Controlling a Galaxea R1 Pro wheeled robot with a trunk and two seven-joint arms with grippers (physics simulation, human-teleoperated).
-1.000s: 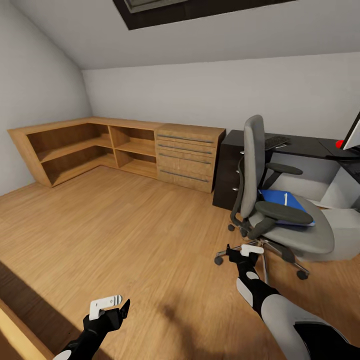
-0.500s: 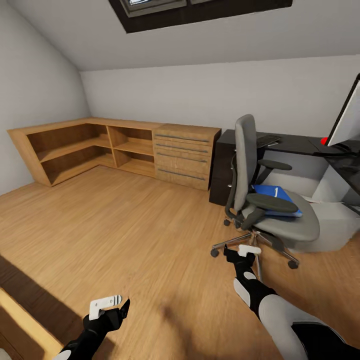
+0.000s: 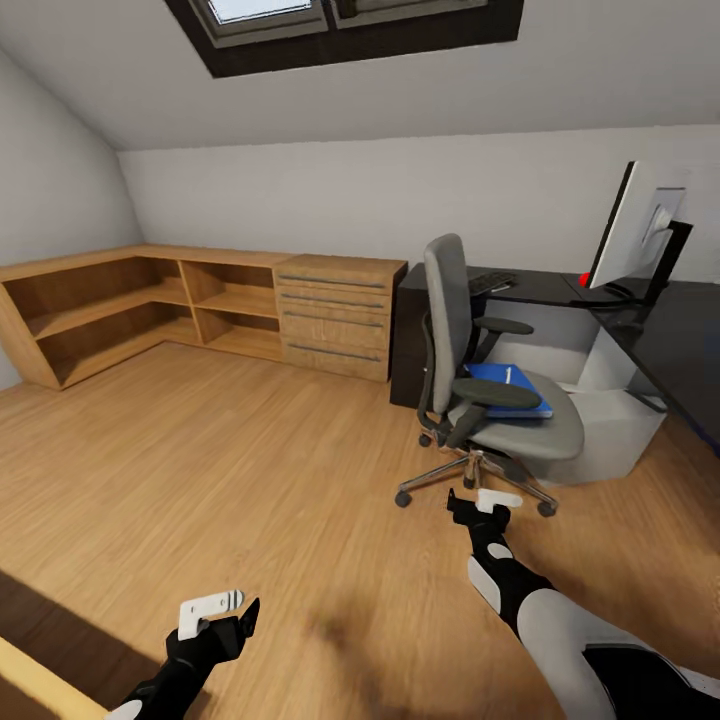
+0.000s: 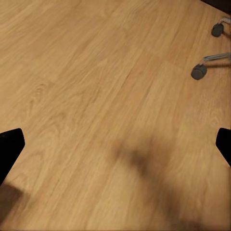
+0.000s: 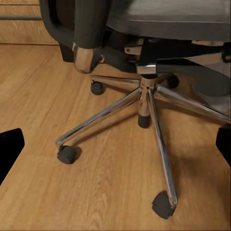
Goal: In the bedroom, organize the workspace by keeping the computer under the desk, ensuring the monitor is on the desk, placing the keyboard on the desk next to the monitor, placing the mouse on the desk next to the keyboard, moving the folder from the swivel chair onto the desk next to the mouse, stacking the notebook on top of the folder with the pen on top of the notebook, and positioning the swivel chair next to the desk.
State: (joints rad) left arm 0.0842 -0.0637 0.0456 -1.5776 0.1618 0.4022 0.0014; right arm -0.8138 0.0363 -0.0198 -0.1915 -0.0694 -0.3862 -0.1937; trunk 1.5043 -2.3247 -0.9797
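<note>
The swivel chair (image 3: 470, 395) stands on the floor in front of the black desk (image 3: 680, 335), seat facing right. On its seat lies the blue folder (image 3: 512, 390) with a thin white pen (image 3: 508, 375) on it. The monitor (image 3: 635, 235) stands on the desk, white back towards me, and the keyboard (image 3: 492, 283) lies left of it. A pale grey computer (image 3: 615, 435) sits under the desk. My right gripper (image 3: 480, 503) hangs open just short of the chair's chrome base (image 5: 144, 96). Low over bare floor, my left gripper (image 3: 225, 615) is open too. The mouse and notebook are out of view.
A low light-wood dresser with shelves and drawers (image 3: 200, 300) runs along the far wall and the left corner. The ceiling slopes down at the left, with a skylight (image 3: 340, 20) above. Wooden floor (image 3: 250, 450) stretches between me and the furniture. Two chair casters (image 4: 198, 72) are near the right gripper.
The camera has turned right and drawn back, so the chair and desk sit further left and the whole monitor shows. Both grippers keep their place in the picture.
</note>
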